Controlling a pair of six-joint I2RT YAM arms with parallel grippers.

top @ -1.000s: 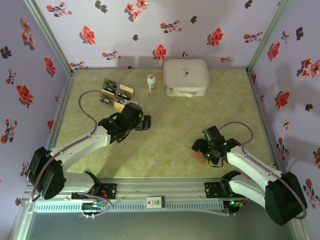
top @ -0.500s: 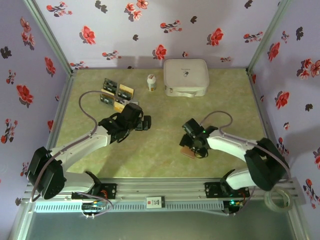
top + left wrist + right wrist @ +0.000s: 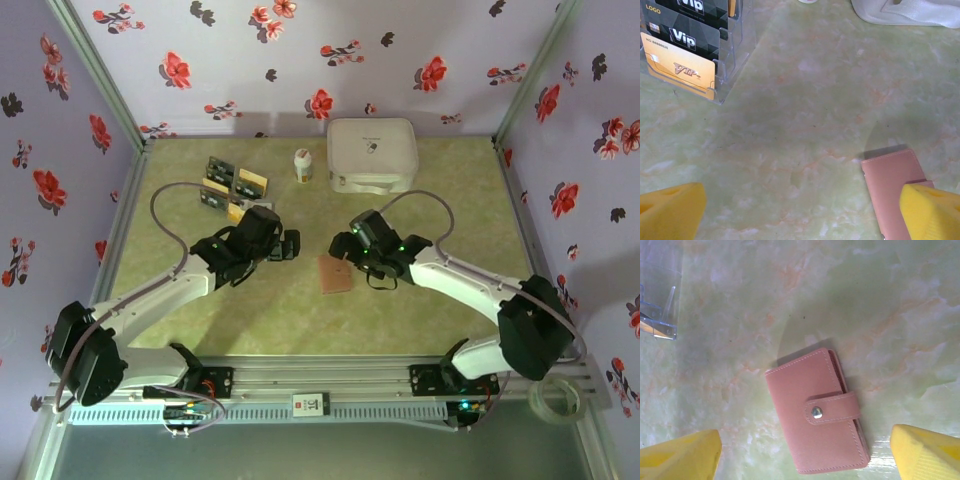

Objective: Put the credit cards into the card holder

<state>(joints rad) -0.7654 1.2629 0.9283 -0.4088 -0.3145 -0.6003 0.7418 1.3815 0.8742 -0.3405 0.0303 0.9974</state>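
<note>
Since a second ago, the right claw (image 3: 348,252) has swung from the near-right corner toward 10 o'clock, bringing the card holder (image 3: 334,273) to the middle of the tabletop (image 3: 440,200); the left claw (image 3: 288,246) has barely shifted. Both claws are released, grasping nothing. We see the holder lying flat, strap snapped shut, at 7 o'clock of the right claw. The credit cards (image 3: 682,65) sit in a clear stand (image 3: 735,55) at 11 o'clock of the left claw. We judge that tugging the strap with one claw may drag the holder rather than open it.
</note>
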